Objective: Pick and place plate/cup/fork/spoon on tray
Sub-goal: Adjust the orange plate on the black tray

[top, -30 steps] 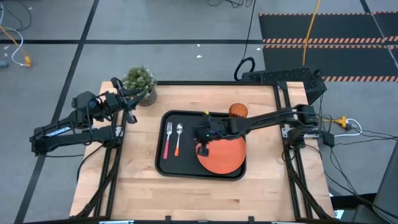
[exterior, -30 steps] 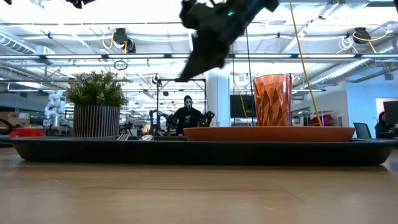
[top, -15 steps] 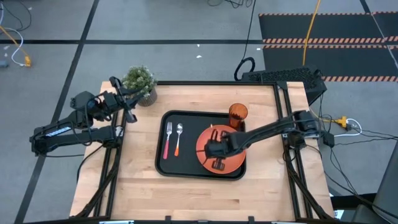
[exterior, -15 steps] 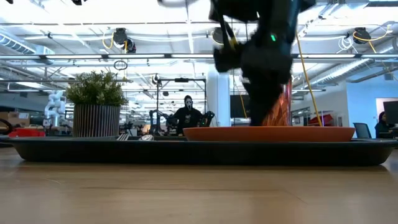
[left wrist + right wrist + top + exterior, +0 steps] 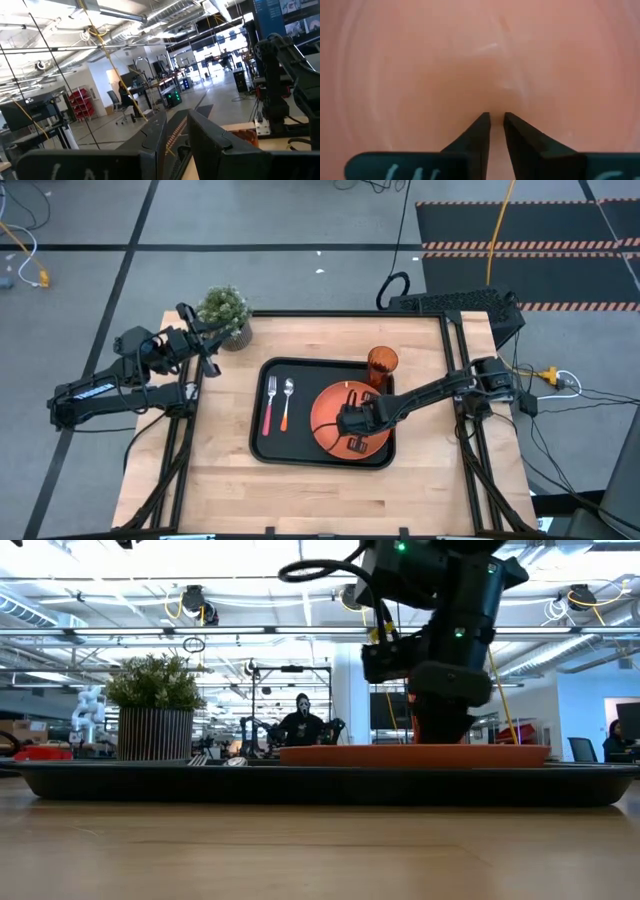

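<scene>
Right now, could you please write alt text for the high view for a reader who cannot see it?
Seen from above, the right gripper is down over an orange plate on a black tray, which also holds a fork, spoon and cup. The left gripper waits near a potted plant at the table's edge.

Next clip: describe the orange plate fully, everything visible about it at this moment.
The plate is round, flat and plain orange, smooth like plastic, with a low raised rim seen edge-on in the low view. It lies level inside the black tray, filling its right part, right of the fork and spoon and just in front of the cup. The right claw points down at its centre, fingers nearly together; the right wrist view shows only plate surface. Actual contact cannot be confirmed.
</scene>
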You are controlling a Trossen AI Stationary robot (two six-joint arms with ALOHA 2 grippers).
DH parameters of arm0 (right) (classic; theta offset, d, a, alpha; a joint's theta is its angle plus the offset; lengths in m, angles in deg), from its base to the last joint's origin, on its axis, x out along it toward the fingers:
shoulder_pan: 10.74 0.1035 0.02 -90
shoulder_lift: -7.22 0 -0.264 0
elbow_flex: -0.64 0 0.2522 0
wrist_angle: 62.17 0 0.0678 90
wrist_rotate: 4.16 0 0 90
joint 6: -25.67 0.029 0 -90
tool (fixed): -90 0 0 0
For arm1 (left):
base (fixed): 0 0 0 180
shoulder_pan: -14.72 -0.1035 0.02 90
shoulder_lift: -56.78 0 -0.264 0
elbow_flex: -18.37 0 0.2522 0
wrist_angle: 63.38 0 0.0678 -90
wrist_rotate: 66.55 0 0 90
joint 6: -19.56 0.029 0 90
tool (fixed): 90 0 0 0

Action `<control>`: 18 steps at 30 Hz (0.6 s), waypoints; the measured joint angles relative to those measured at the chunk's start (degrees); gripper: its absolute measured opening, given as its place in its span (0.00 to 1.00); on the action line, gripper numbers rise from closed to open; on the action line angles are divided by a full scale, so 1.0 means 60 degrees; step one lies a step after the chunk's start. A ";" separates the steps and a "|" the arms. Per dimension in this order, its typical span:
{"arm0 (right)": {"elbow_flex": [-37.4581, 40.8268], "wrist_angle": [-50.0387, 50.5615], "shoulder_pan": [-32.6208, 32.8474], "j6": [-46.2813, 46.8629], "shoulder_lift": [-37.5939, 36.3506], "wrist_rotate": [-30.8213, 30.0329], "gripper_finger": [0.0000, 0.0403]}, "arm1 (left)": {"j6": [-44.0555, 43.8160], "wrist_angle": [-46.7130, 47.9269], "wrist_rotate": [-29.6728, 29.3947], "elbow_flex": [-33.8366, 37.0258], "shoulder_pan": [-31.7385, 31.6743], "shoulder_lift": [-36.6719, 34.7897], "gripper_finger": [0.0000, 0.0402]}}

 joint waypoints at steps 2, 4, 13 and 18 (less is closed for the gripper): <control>0.0005 -0.0322 -0.0021 -0.0144 0.0010 -0.0043 0.14 | -0.0039 0.0052 0.0000 0.0000 0.0000 0.0000 0.20; 0.0011 -0.0646 -0.0044 -0.0270 0.0025 -0.0139 0.14 | -0.0041 0.0109 0.0000 0.0000 0.0003 0.0000 0.20; 0.0033 -0.1764 -0.0453 -0.0879 0.0064 -0.0127 0.14 | -0.0061 0.0179 0.0000 0.0000 0.0002 0.0000 0.20; 0.0036 -0.2285 -0.0729 -0.1217 0.0070 -0.0141 0.14 | -0.0028 0.0179 0.0000 0.0000 0.0001 0.0000 0.20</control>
